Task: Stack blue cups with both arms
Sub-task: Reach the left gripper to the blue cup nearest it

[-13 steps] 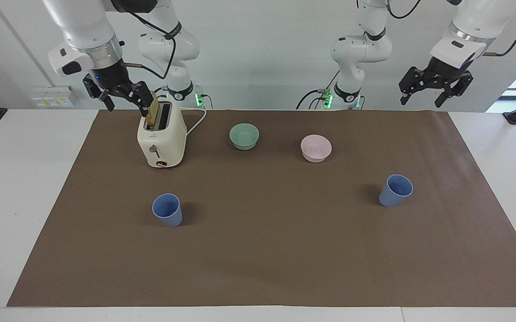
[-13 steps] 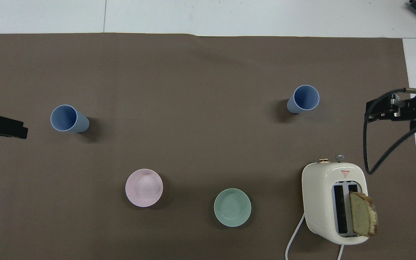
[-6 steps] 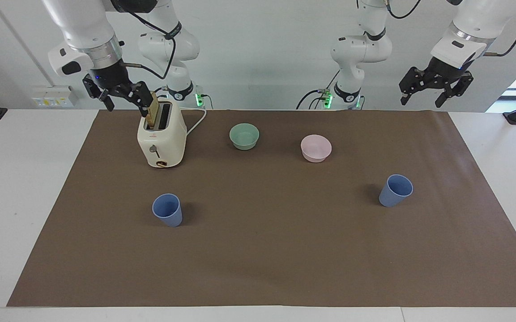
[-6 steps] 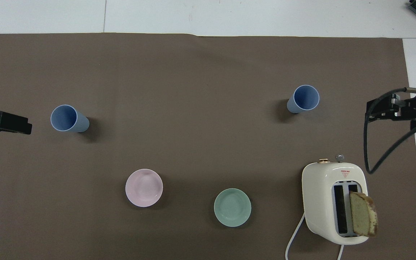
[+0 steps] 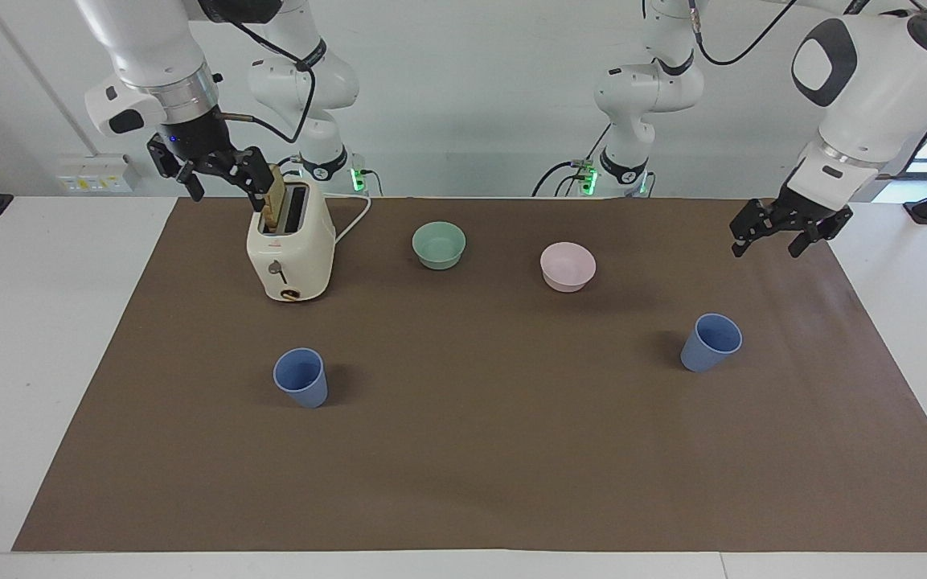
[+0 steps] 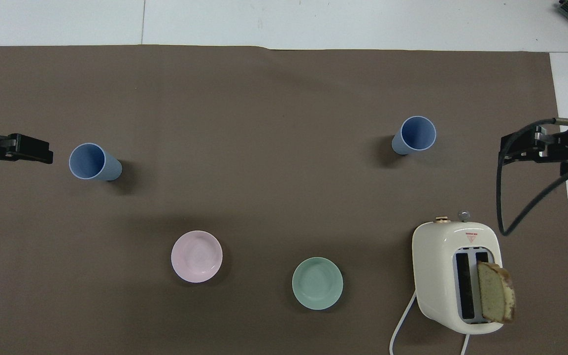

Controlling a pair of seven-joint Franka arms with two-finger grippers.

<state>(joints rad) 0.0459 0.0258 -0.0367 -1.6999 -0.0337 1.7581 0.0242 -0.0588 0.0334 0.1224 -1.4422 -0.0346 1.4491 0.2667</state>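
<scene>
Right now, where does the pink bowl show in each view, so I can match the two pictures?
Facing view: the pink bowl sits in the upper middle of the picture, beside the green bowl.
Overhead view: the pink bowl sits low and left of the picture's centre.
Shared landmark: the toaster stands past the green bowl, in line with both bowls.

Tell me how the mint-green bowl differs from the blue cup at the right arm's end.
The mint-green bowl is squat; the blue cup is taller and tapered. The bowl lies nearer to the robots, beside the pink bowl; the cup stands farther out. Both sit upright and empty.
</scene>
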